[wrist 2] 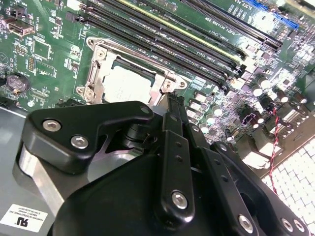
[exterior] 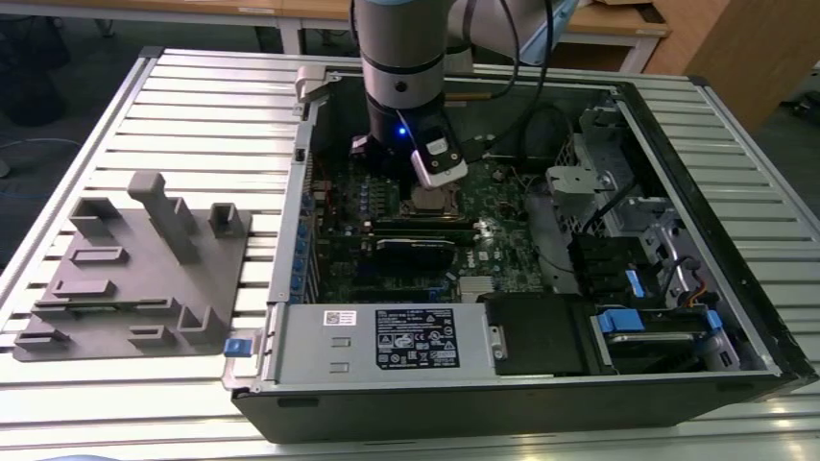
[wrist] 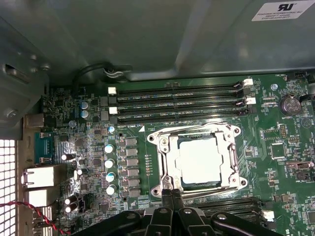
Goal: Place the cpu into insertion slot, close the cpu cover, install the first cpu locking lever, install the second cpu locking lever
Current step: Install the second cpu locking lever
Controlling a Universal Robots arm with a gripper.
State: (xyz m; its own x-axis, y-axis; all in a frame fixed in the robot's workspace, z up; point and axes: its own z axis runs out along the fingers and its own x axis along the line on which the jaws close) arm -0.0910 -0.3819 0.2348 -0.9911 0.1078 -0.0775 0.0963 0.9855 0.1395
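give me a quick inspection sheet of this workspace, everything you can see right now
surface: slatted metal table carrying an open computer case.
job's things: cpu lies in the insertion slot; the cpu cover lies closed around it, its silver top showing through the cut-out.
clutter: grey parts holder on the table at the exterior view's left of the case.
grippers: gripper low over the board at the socket's edge, jaws together, nothing seen between them.
cables: red and black twisted wire at the board's edge; black cables inside the case.
surroundings: wooden desks behind the table.
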